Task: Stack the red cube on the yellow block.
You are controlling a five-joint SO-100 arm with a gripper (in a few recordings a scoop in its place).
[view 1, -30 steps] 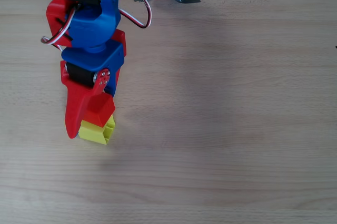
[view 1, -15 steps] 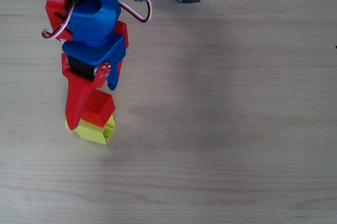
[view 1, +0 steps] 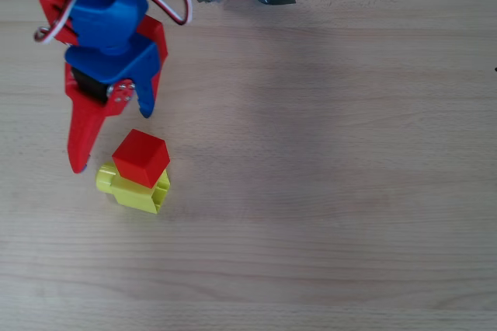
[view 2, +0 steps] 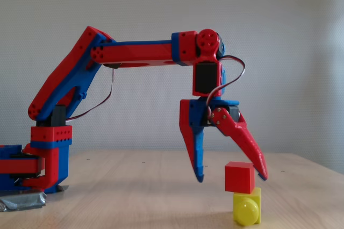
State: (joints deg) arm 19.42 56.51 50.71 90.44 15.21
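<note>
- red cube (view 1: 140, 158) sits on top of the yellow block (view 1: 138, 192), free of the robot. Fixed view confirms: cube (view 2: 238, 177) rests on block (view 2: 248, 206), stack on the wooden table (view 1: 326, 191).
- Cube is not centred: in the fixed view it overhangs the block's left edge a bit; in the overhead view it looks rotated relative to the block. Seems stable, my read only.
- Block's round stub faces the fixed camera and pokes out to the left in the overhead view.
- gripper (view 2: 231, 178) is spread wide open, holding nothing. One finger tip hangs just right of the cube's top, the other well left of it; I can't tell if the right one grazes the cube.
- Change: half a second ago the fingers were still around the cube over the block; now they have let go and the gripper (view 1: 109, 141) has pulled back toward the upper left of the overhead view.
- Meaning: placement looks done. What's left is clearing the arm without clipping the cube, since that right finger is close.
</note>
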